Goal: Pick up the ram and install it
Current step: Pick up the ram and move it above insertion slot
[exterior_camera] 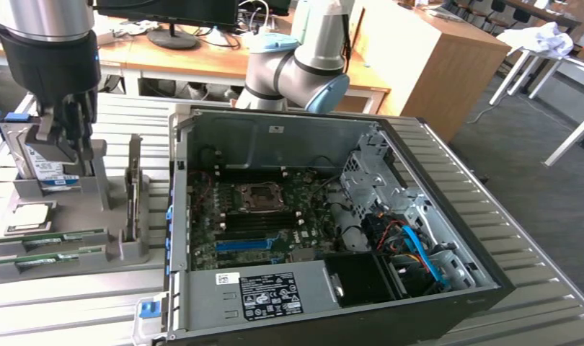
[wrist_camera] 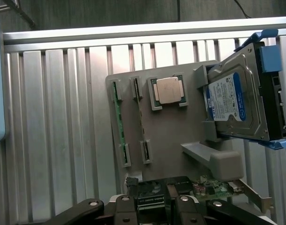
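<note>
The ram (wrist_camera: pixel 118 123) is a thin green stick lying on edge in a slot of the grey holder plate (wrist_camera: pixel 171 140). In the exterior view it lies at the holder's near end (exterior_camera: pixel 50 241), with a second green stick (exterior_camera: pixel 42 260) beside it. My gripper (exterior_camera: pixel 69 140) hangs above the holder's far end, close to the hard drive (exterior_camera: pixel 44 155). Its fingers (wrist_camera: pixel 126 206) stand open at the wrist view's edge, and the gripper (wrist_camera: pixel 152 206) holds nothing. The ram is well apart from the fingers.
An open computer case (exterior_camera: pixel 446 238) sits at the exterior view's right of the holder, its motherboard (exterior_camera: pixel 258 216) exposed with memory slots. A silver processor chip (wrist_camera: pixel 168 90) and an upright expansion card (exterior_camera: pixel 133 187) also sit on the holder. The slatted metal table (exterior_camera: pixel 71 310) carries everything.
</note>
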Controlling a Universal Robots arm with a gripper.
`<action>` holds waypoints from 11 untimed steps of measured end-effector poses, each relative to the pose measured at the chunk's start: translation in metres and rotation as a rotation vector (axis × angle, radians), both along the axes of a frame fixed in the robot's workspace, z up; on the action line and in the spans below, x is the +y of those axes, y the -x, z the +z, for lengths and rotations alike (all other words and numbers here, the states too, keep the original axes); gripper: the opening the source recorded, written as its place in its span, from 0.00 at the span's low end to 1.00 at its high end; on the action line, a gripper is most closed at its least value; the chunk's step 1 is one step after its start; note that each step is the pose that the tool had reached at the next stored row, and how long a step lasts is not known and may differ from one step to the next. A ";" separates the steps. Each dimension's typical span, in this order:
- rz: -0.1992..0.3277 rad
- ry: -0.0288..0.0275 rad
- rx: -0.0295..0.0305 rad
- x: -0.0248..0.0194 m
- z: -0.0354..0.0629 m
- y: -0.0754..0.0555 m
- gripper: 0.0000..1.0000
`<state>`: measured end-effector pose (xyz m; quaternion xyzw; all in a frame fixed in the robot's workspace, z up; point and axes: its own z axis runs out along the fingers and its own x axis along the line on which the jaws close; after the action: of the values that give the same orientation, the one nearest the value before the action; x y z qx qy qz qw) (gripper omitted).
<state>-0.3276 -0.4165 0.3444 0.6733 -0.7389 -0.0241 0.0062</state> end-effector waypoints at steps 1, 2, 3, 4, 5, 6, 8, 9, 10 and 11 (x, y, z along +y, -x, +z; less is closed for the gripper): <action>0.000 0.0000 -0.0001 0.0000 -0.0005 0.000 0.36; 0.000 -0.0001 -0.0001 0.0000 -0.0009 0.000 0.36; 0.000 -0.0001 -0.0001 0.0000 -0.0014 0.000 0.36; 0.000 0.0000 -0.0001 0.0000 -0.0018 0.000 0.36; 0.000 -0.0001 -0.0001 0.0000 -0.0022 0.000 0.36; 0.000 -0.0001 -0.0001 0.0000 -0.0026 0.000 0.36; 0.000 0.0000 0.0000 0.0000 -0.0034 0.000 0.36; 0.000 0.0000 -0.0001 0.0000 -0.0038 0.000 0.36; 0.000 0.0000 0.0000 0.0000 -0.0041 0.000 0.36; 0.000 0.0000 0.0000 0.0000 -0.0044 0.000 0.36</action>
<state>-0.3276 -0.4165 0.3399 0.6734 -0.7389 -0.0241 0.0062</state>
